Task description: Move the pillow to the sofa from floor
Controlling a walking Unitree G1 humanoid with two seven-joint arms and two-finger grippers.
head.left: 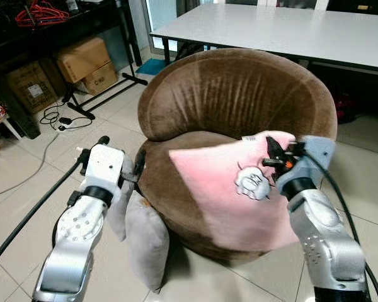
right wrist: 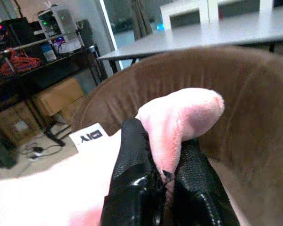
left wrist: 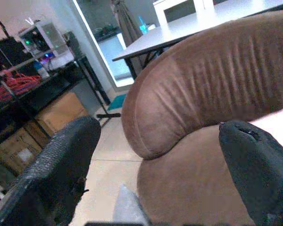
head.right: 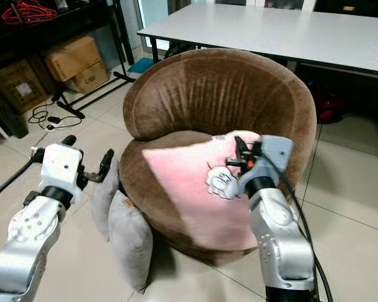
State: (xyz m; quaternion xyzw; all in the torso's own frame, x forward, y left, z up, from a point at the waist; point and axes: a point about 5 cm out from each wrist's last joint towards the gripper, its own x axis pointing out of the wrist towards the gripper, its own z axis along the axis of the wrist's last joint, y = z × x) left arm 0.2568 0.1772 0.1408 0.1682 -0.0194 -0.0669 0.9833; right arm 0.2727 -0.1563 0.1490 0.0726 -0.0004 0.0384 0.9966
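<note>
From my left eye, I am pinching the top corner of the pink pillow (head.left: 223,189) in my right gripper (head.left: 278,158), holding it by that corner so the rest is draping over the seat and front edge of the brown sofa (head.left: 239,100); my left gripper (head.left: 133,170) is hovering empty beside the sofa's flank, above two grey cushions (head.left: 145,236) leaning against its base on the tiled floor (head.left: 25,189).

From my right eye, the same drape is showing; the pillow is lying mostly on the seat, its lower edge hanging past the front, so I judge release to be near.

From my left wrist, my black fingers (left wrist: 61,165) are standing wide apart, gripping nothing, the sofa's back between them.

From my right wrist, my fingers (right wrist: 132,179) are squeezing the pillow's plush corner tight; a white tag (right wrist: 88,136) is sticking out beside them.
</note>
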